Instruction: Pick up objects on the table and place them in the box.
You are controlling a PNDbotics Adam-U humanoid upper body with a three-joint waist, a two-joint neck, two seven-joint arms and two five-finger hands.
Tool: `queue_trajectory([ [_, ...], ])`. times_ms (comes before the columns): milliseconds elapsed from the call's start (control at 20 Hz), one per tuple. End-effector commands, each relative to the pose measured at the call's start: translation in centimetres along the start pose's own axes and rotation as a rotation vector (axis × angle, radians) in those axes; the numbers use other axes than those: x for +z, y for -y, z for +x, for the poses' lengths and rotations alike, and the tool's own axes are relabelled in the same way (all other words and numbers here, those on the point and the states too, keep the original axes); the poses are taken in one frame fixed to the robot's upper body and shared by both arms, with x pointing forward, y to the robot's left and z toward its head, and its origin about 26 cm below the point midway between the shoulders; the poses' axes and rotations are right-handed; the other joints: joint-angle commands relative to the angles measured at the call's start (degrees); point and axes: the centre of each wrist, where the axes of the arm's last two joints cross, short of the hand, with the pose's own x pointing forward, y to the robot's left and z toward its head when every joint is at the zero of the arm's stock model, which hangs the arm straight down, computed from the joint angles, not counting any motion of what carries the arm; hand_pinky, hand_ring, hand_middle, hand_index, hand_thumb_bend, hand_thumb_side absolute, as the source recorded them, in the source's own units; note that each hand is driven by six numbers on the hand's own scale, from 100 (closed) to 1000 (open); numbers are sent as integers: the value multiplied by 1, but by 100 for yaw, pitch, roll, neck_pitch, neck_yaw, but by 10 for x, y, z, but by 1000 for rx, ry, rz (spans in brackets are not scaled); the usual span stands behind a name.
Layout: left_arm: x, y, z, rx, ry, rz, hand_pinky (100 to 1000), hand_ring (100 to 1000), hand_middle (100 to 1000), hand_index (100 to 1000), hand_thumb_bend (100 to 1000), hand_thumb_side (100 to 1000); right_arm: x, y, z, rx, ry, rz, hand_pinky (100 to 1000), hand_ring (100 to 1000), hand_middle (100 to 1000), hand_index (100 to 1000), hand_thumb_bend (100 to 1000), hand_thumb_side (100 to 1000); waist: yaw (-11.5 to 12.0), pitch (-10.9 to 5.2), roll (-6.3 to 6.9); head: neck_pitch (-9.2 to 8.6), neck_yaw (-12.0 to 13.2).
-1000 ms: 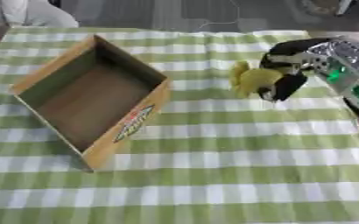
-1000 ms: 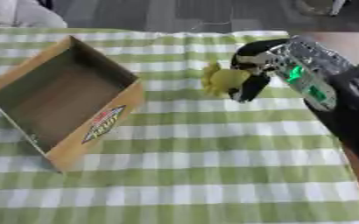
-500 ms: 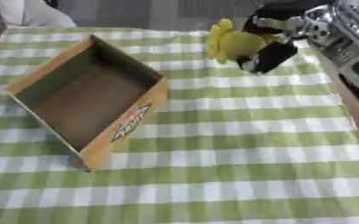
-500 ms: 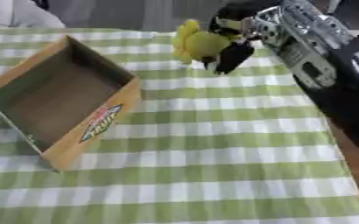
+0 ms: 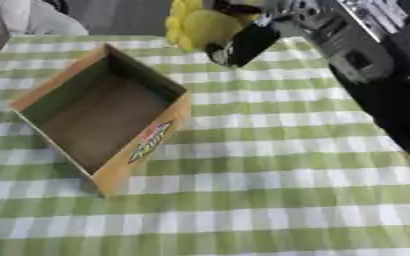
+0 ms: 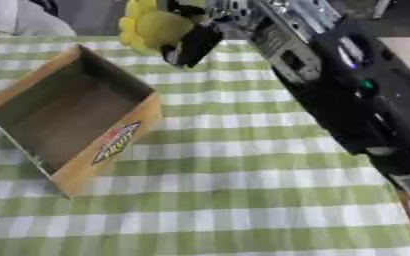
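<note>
Green-and-white checked tablecloth (image 5: 270, 150) over the table, open cardboard box (image 5: 99, 117) at nine o'clock, right hand (image 5: 243, 37) at twelve o'clock, fingers curled round a yellow soft toy (image 5: 195, 25), held above the cloth just beyond the box's far corner, person's pale sleeve (image 5: 33, 20) at eleven o'clock.

The light was even and soft. The box (image 5: 103, 112) cast only a faint shadow on the cloth (image 5: 278, 165). Everything looked blurred, the arm (image 6: 331, 85) most.
</note>
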Motion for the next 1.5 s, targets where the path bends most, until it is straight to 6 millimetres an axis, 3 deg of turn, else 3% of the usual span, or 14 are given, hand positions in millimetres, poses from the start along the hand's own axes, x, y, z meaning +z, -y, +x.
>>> queue_trajectory([
  [50, -6, 0, 6, 1, 28, -24, 745, 644, 599, 735, 100, 910, -6, 12, 13, -6, 10, -39, 752, 784, 420, 574, 100, 428, 35, -129, 15, -40, -50],
  [350, -6, 2, 6, 12, 28, -32, 745, 644, 599, 735, 100, 910, -24, 13, 35, -28, 47, -53, 755, 783, 419, 575, 100, 435, 129, -116, 15, -65, -138],
  [600, -6, 2, 6, 14, 28, -33, 745, 644, 599, 735, 100, 910, -29, 12, 37, -26, 50, -55, 755, 783, 419, 575, 100, 435, 136, -114, 16, -68, -144],
  [700, -8, 5, 6, 25, 35, -41, 745, 644, 598, 735, 100, 909, -34, 10, 43, -39, 60, -42, 758, 780, 415, 572, 100, 435, 259, -73, 13, -123, -267],
  [850, -9, 8, 6, 41, 38, -54, 745, 644, 598, 735, 100, 909, -50, 1, 55, -72, 46, -24, 759, 780, 414, 571, 100, 438, 423, -40, -9, -156, -390],
  [1100, -10, 9, 6, 48, 42, -58, 745, 644, 598, 735, 100, 909, -77, -20, 80, -95, 29, -4, 758, 782, 417, 571, 100, 434, 439, -4, -18, -170, -434],
  [1500, -11, 12, 6, 58, 45, -63, 745, 644, 599, 734, 100, 910, -111, -60, 93, -73, 9, 45, 756, 783, 423, 574, 100, 444, 508, 46, -38, -214, -519],
])
